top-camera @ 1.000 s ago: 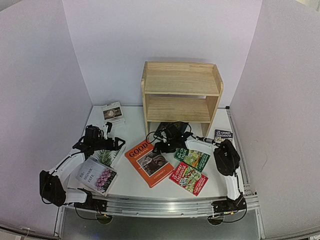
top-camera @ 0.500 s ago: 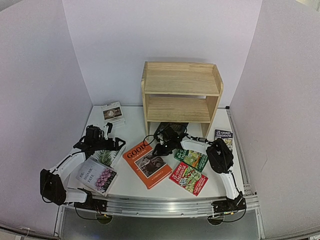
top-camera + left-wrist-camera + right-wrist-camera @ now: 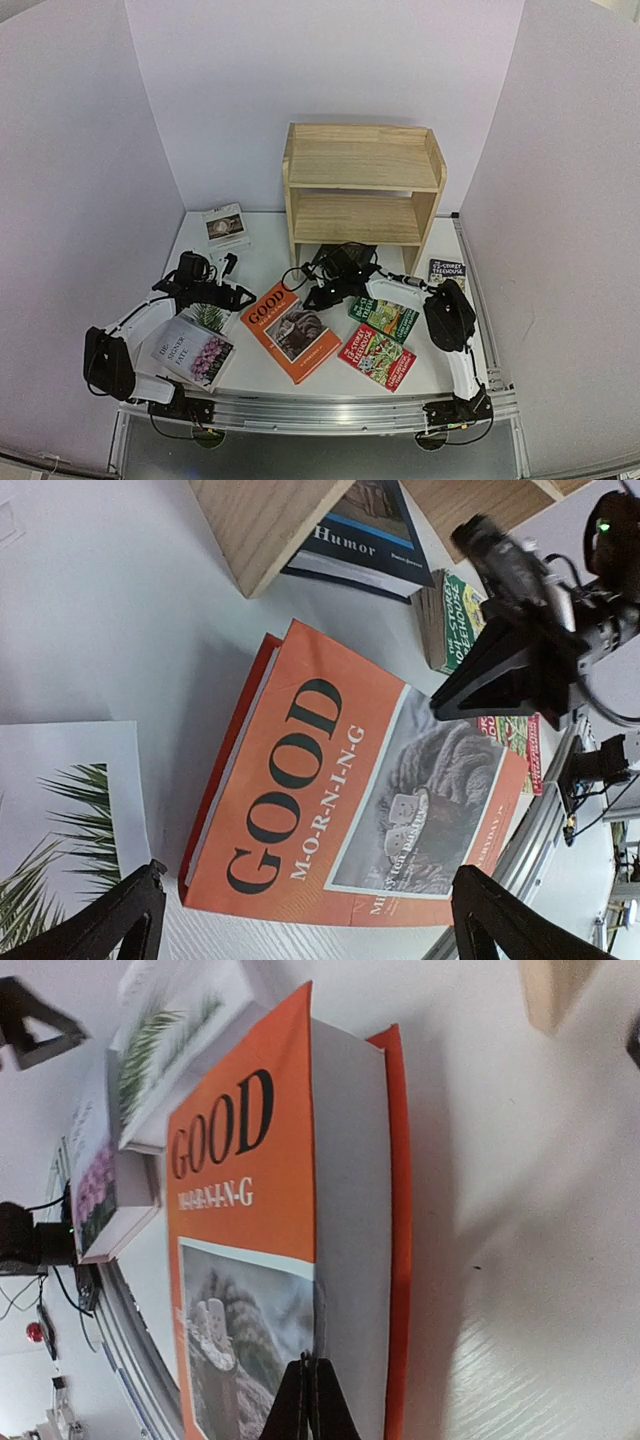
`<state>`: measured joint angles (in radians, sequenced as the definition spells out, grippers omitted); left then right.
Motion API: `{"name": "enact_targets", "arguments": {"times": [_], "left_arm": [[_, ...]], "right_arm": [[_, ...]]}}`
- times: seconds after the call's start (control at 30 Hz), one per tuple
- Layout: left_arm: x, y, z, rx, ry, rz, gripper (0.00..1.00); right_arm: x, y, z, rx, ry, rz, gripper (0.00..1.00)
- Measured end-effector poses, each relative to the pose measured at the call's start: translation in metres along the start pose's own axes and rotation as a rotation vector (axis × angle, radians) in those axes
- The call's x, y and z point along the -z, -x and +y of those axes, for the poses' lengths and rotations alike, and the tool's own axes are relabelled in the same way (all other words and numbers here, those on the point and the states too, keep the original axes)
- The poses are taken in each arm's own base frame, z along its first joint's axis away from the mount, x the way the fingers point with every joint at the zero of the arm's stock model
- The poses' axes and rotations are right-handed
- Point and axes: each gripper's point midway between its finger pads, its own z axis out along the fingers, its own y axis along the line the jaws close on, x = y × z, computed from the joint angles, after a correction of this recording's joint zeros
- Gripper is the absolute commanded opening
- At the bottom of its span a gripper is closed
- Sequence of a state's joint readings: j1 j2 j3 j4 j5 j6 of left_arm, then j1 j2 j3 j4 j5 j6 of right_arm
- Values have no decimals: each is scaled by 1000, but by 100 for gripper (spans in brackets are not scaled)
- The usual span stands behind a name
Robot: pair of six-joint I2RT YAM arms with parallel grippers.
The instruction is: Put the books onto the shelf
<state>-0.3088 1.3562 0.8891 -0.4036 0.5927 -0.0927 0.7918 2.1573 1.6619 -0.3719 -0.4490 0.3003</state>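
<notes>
A: Two end effectors, what state?
B: Jaws wide on the left end effector (image 3: 305, 885); the right end effector (image 3: 306, 1385) is pinched shut at the orange book (image 3: 295, 330), centre-frame on the worktop (image 3: 262, 250) below the shelf (image 3: 363, 165).

An orange hardback book (image 3: 270, 1230) titled "GOOD MORNING" lay on the white surface (image 3: 520, 1260), grey photo on the cover, pale page block showing. Right tool (image 3: 308, 1405) at bottom edge: black tips pressed together, no gap, against the page edge. Upper left: white book with green palm frond (image 3: 170, 1050), pale book with pink flowers (image 3: 95, 1195). Light wooden shelf corner (image 3: 550, 985) top right.
</notes>
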Motion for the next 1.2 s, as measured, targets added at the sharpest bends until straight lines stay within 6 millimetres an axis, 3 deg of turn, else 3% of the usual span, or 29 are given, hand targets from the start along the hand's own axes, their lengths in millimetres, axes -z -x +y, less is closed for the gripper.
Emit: {"name": "enact_targets", "arguments": {"times": [0.13, 0.23, 0.57, 0.8, 0.97, 1.2], "left_arm": [[-4, 5, -5, -89, -41, 27, 100], [-5, 11, -12, -163, -81, 39, 100], [-17, 1, -32, -270, -288, 71, 100], [-30, 11, -29, -313, -320, 31, 100], [-35, 12, -32, -337, -368, 16, 99], [-29, 17, -46, -367, -460, -20, 80]], "right_arm": [[23, 11, 40, 134, 55, -48, 0], [33, 14, 54, 200, 79, -65, 0], [42, 16, 61, 286, 89, -76, 0], [66, 22, 80, 345, 109, -119, 0], [69, 23, 84, 368, 113, -127, 0], [69, 21, 88, 392, 125, -122, 0]]}}
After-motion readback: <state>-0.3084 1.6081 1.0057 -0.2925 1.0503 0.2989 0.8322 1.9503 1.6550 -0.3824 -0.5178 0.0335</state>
